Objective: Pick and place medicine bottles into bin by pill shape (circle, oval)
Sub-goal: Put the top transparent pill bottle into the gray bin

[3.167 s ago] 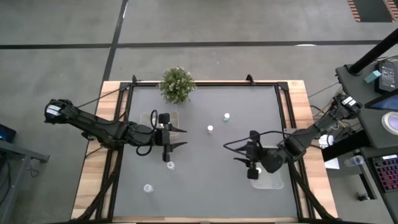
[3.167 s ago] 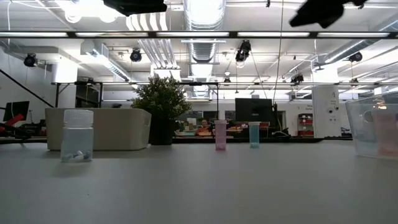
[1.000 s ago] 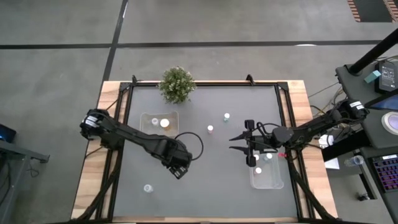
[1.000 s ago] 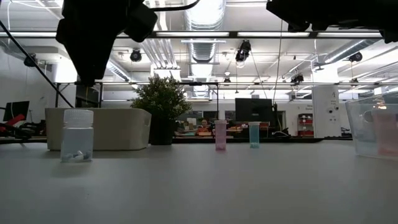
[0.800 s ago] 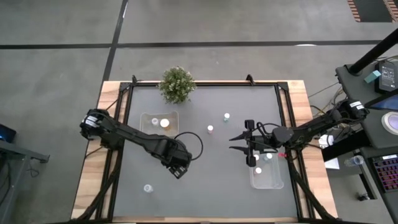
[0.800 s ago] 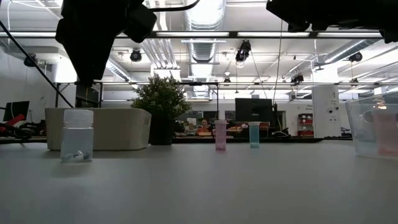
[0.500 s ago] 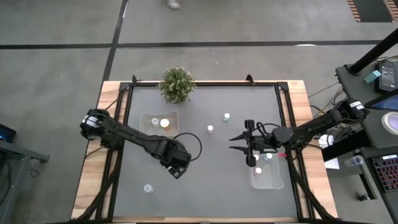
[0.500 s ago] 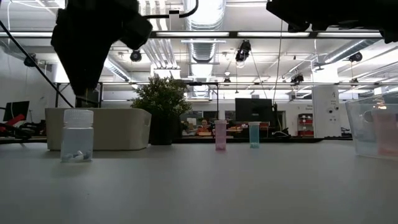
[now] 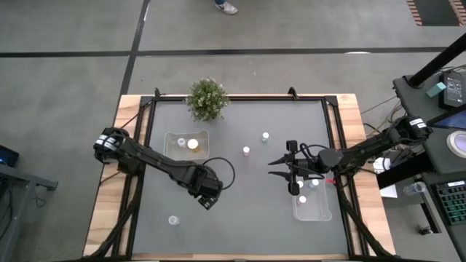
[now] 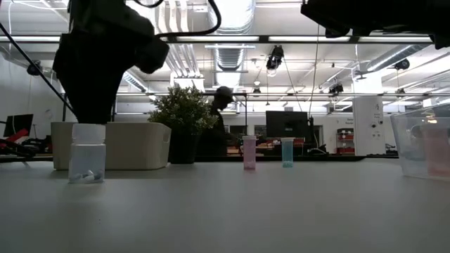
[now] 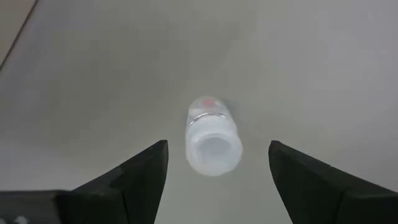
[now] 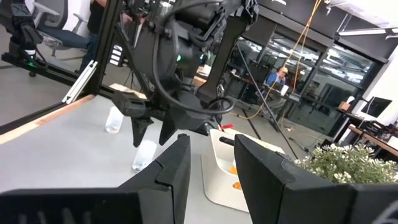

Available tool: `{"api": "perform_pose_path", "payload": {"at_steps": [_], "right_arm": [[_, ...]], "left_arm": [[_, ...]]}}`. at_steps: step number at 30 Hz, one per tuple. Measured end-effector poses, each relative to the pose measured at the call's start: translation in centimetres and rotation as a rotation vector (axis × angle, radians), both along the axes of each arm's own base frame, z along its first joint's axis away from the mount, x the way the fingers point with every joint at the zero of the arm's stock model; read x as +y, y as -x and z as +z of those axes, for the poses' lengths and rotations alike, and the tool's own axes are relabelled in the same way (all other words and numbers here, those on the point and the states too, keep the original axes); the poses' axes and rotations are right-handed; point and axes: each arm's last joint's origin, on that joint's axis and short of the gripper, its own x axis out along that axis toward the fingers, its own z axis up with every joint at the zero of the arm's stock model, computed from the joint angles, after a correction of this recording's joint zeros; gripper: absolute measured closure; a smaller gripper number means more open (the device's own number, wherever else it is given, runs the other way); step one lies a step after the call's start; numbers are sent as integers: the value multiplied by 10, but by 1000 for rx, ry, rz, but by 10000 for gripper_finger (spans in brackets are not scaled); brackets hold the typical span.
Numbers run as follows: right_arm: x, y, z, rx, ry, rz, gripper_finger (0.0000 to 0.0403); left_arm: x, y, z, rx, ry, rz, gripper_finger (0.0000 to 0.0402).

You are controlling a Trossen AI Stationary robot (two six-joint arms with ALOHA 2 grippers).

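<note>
A small clear bottle with a white cap (image 11: 213, 140) stands upright on the grey table; it also shows in the low view (image 10: 87, 161), with white pills at its bottom. My left gripper (image 9: 206, 195) is open and points down just above it, one finger on each side of the cap (image 11: 217, 146), touching nothing. My right gripper (image 9: 280, 167) is open and empty mid-table, beside the right bin. A pink bottle (image 9: 246, 151) and a blue-green one (image 9: 265, 136) stand at the far middle. Another bottle (image 9: 172, 220) stands near the front left.
The left bin (image 9: 177, 135) holds an orange bottle (image 9: 193, 144) and a white one. The right bin (image 9: 317, 212) holds a few bottles. A potted plant (image 9: 207, 98) stands at the far edge. A person shows in the room behind the table (image 10: 221, 105).
My left gripper has come down over the clear bottle and shifted a little toward the table's front edge, staying open. The bottle has not moved. A person has walked into the room behind the table.
</note>
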Motion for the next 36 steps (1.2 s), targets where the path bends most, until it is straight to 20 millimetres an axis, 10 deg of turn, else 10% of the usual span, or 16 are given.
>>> {"api": "perform_pose_path", "payload": {"at_steps": [10, 25, 36], "right_arm": [[0, 0, 0, 1, 0, 0, 289], [0, 0, 0, 1, 0, 0, 289], [0, 0, 0, 7, 8, -1, 289]], "left_arm": [[1, 4, -14, 2, -2, -2, 154], [1, 7, -19, 18, -11, -4, 283], [-1, 0, 8, -55, 7, -65, 269]]}}
